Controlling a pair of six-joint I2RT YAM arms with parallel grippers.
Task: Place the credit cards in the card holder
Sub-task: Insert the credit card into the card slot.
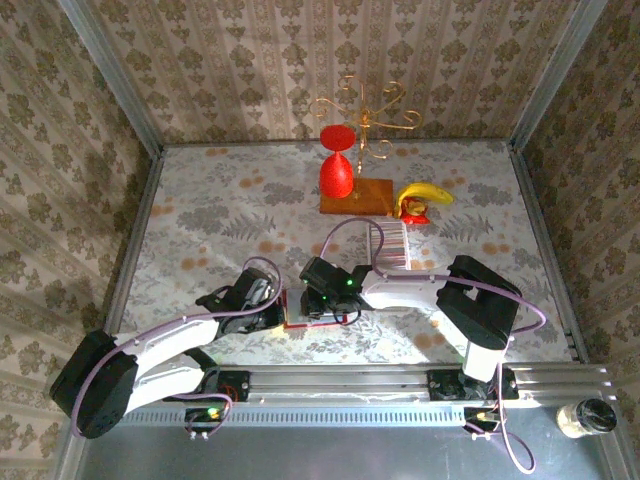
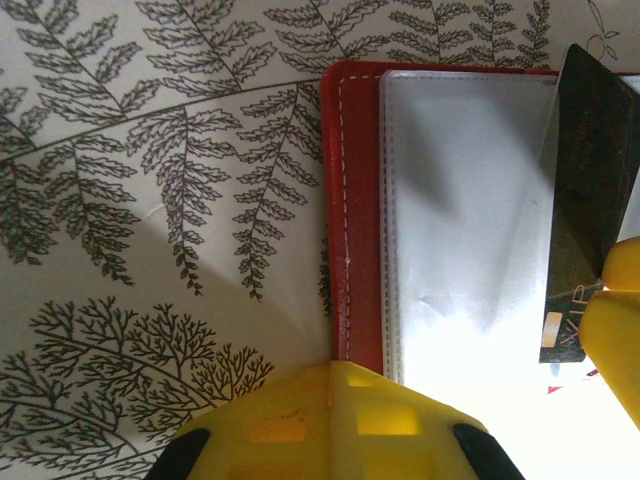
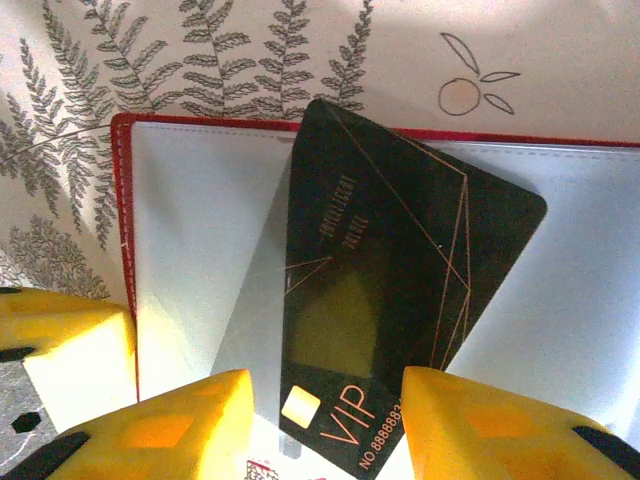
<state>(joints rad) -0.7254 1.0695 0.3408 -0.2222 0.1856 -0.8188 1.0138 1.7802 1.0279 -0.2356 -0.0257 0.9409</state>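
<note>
Over the card holder (image 3: 190, 200), a black card (image 3: 400, 250) was clamped, tilted, in the right tool (image 3: 330, 420); a squared slide into its sleeve was advised, card holder apparently pinned by the closed left tool (image 2: 340, 420).

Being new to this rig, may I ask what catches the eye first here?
A black VIP card sits tilted between the right yellow fingers over the open red card holder, near the front of the table. At the back, a red goblet stands on a wooden board, a banana beside it.
</note>
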